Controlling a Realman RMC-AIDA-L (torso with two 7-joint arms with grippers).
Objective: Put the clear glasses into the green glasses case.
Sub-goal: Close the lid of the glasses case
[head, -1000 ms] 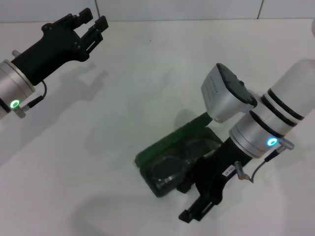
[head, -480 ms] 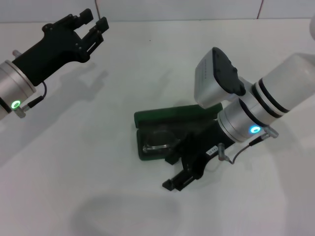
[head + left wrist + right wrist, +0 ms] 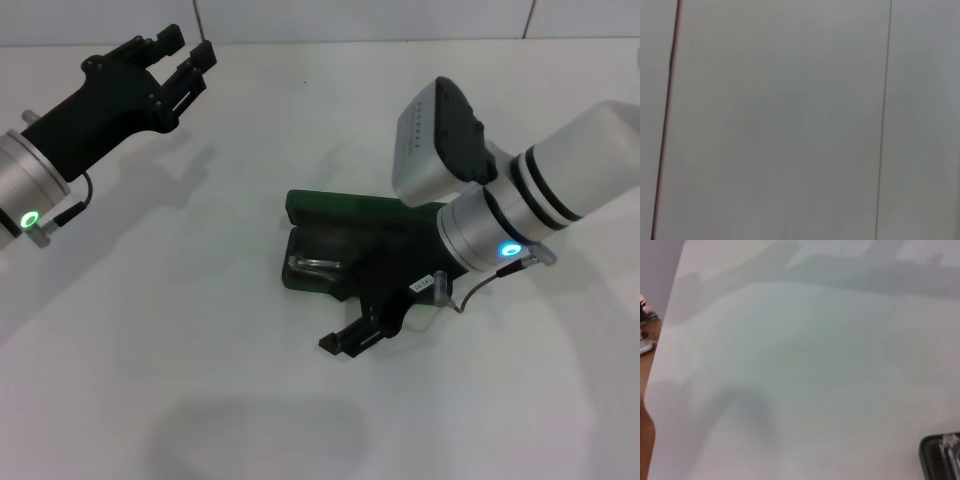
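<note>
The green glasses case (image 3: pixel 345 212) lies open at the middle of the white table, its lid raised on the far side. The clear glasses (image 3: pixel 316 266) rest in its dark tray, and only their left end shows. My right gripper (image 3: pixel 350 338) reaches over the near side of the case, covers the tray's right half and sticks out past its near edge. The right wrist view catches one corner of the case (image 3: pixel 926 452) with a piece of the clear glasses (image 3: pixel 950 450) in it. At the far left, my left gripper (image 3: pixel 189 47) hovers open and holds nothing.
The white table (image 3: pixel 200 330) stretches around the case, with a tiled wall behind it. In the right wrist view the table's edge (image 3: pixel 662 360) drops to a brown floor. The left wrist view holds only pale tiles.
The right arm has swung left and farther away. The case has turned with it, from slanting to lying nearly straight across. The left gripper has barely shifted.
</note>
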